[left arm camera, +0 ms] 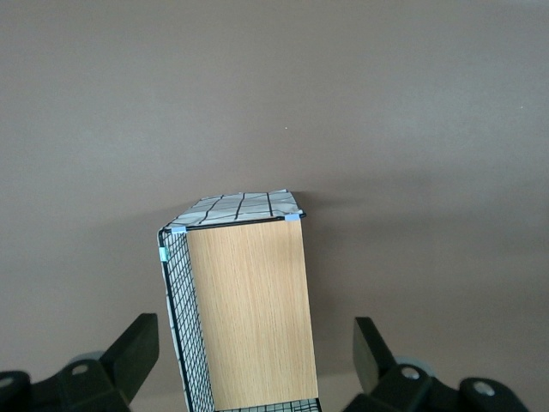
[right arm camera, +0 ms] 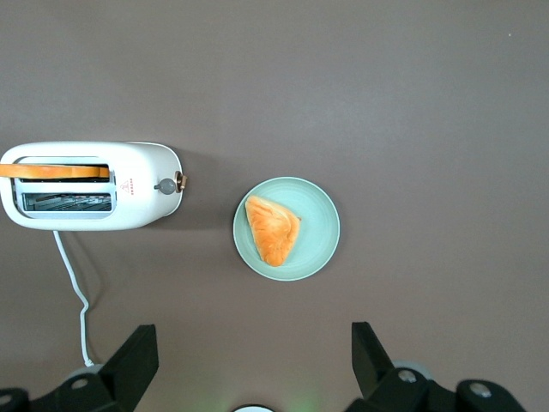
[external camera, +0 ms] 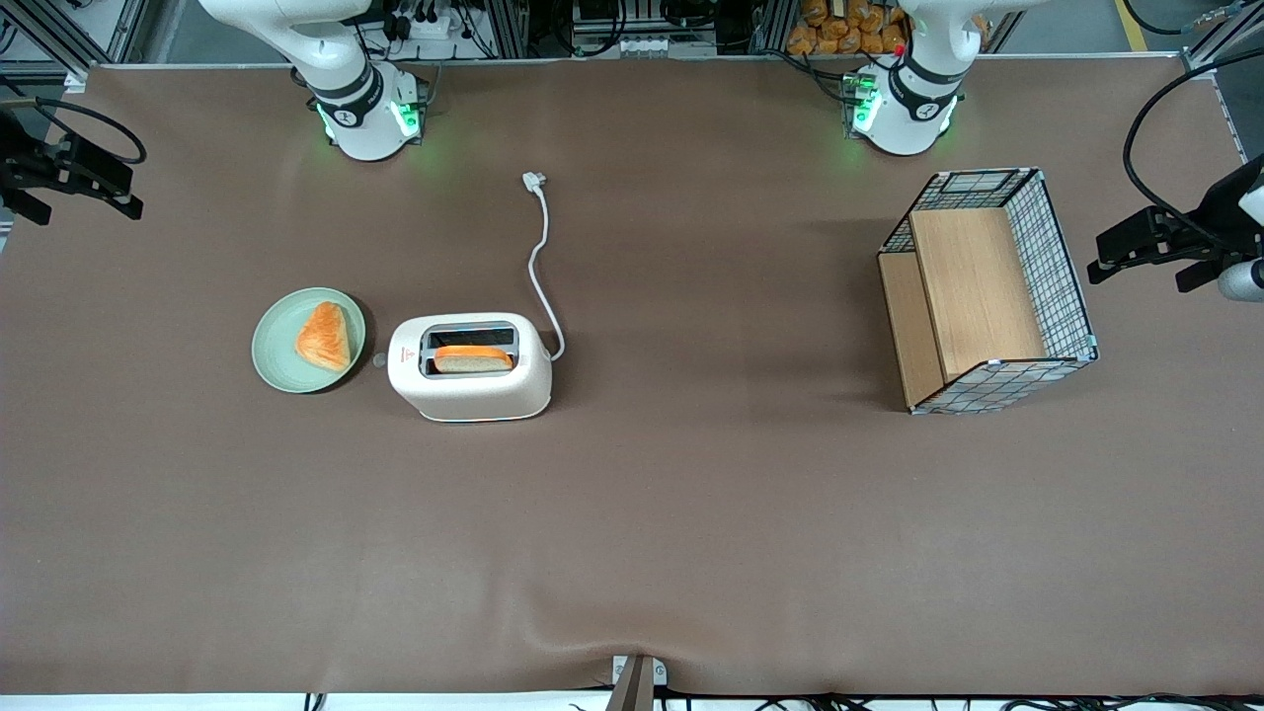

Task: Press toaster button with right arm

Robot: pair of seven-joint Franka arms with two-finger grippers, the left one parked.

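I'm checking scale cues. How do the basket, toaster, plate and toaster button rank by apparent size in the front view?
1. basket
2. toaster
3. plate
4. toaster button
The gripper hangs open at the working arm's table end.

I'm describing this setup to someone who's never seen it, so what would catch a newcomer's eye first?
Probably the cream-white toaster mid-table with a bread slice standing in one slot, its white cord trailing unplugged. Beside it, a green plate holds an orange pastry wedge, facing the grey toaster button. A wire-and-wood basket lies tipped toward the parked arm's end, while the right gripper hovers open, high above the plate.
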